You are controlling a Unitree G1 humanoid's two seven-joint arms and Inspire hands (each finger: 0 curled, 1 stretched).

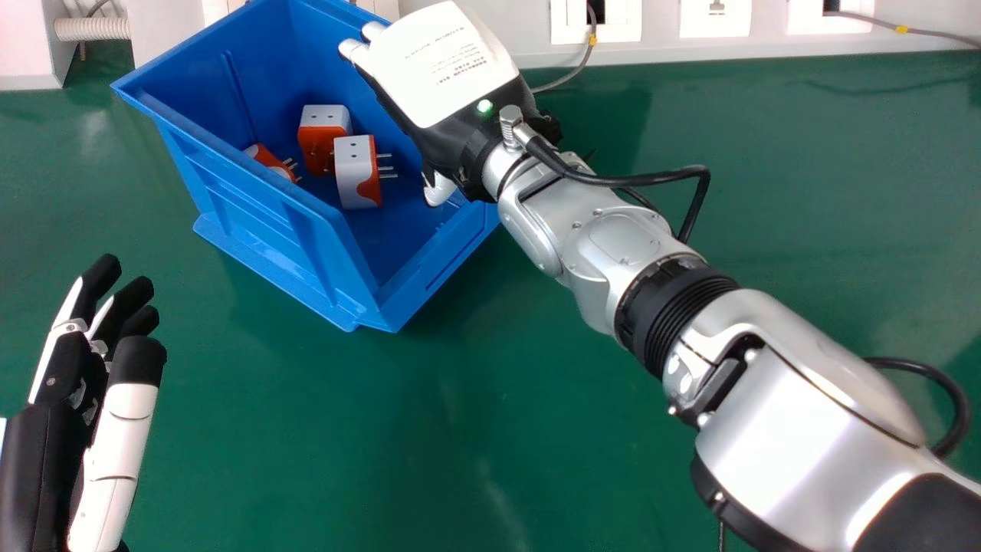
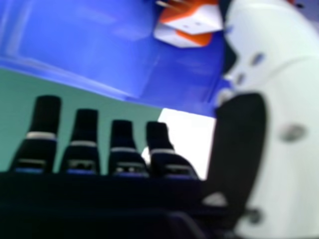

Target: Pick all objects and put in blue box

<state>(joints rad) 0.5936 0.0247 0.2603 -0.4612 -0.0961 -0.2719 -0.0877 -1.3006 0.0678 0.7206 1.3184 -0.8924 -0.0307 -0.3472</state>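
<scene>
Three plug adapters [image 1: 356, 172] are lying in the blue box [image 1: 260, 230]; right hand [image 1: 441, 65] is hovering over its far right side, fingers [image 2: 82, 134] straight and slightly spread, pinching nothing; left hand [image 1: 50, 452] is idling at head view's lower left, fingers relaxed; placing is looking finished, drawing the right hand clear seemingly remaining.

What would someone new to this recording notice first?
Likely the blue box, set at an angle on the green table toward the back, with three orange-and-white plugs inside it. Next, the right arm, silver, slanting up from the lower right to the right hand over the box's right side. The left hand rests at the lower left, outside the box.
</scene>
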